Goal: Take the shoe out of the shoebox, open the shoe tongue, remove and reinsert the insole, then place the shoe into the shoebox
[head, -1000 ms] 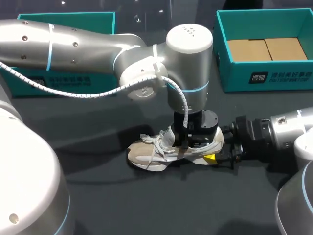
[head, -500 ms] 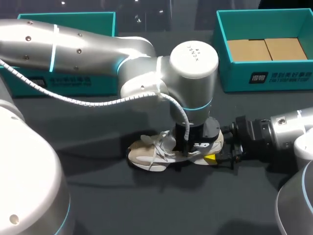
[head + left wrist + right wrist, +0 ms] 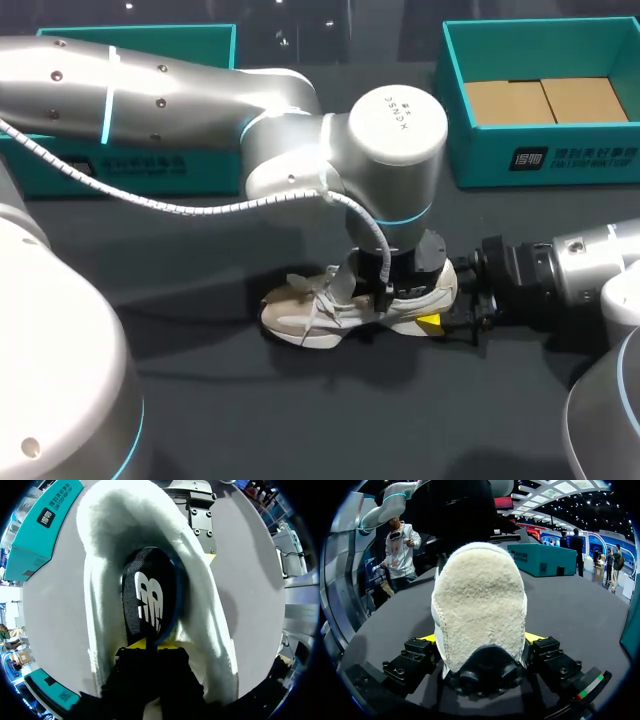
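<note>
Currently my right jaws clamp the beige suede sneaker [image 3: 480,615] by the heel. Left jaws at its black foam insole [image 3: 147,600], can't tell their grip. Shallow pinch could drop it.

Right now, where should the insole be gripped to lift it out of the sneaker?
The insole at its heel end, from straight above through the collar: only that part shows, the sneaker stands upright on its sole, and the right gripper is shut on the heel from behind.
</note>
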Controlling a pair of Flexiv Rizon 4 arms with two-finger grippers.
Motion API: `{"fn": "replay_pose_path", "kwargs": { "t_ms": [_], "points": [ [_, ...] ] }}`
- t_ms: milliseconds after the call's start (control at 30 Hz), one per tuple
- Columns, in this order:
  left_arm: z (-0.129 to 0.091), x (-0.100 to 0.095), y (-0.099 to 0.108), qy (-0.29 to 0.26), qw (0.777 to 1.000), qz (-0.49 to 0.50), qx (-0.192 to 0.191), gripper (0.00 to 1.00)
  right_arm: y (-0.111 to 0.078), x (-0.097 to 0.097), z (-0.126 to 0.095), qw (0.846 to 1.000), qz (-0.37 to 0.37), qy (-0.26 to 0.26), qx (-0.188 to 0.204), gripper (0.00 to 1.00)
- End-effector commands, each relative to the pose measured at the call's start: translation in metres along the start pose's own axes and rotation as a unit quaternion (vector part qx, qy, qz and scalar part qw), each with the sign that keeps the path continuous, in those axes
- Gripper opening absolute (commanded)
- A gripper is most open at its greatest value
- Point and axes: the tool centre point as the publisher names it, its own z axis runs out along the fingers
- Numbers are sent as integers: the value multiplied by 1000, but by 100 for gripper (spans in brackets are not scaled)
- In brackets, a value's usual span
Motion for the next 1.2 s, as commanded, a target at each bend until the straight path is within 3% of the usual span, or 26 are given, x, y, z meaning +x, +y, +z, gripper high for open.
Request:
{"fn": "replay_pose_path", "kwargs": {
  "t_ms": [33, 300, 600, 867, 1200],
  "points": [
    [11, -7, 15, 15, 999, -7, 38, 0, 0, 1, 1, 1000, 0, 0, 3, 0],
    [-19, -3, 24, 47, 992, -29, 113, 0, 0, 1, 1, 1000, 0, 0, 3, 0],
    [-38, 0, 24, 58, 985, -36, 160, 0, 0, 1, 1, 1000, 0, 0, 3, 0],
    [-62, 6, 11, 52, 978, -27, 202, 0, 0, 1, 1, 1000, 0, 0, 3, 0],
    [-74, -4, -15, 30, 973, -38, 224, 0, 0, 1, 1, 1000, 0, 0, 3, 0]
  ]
}}
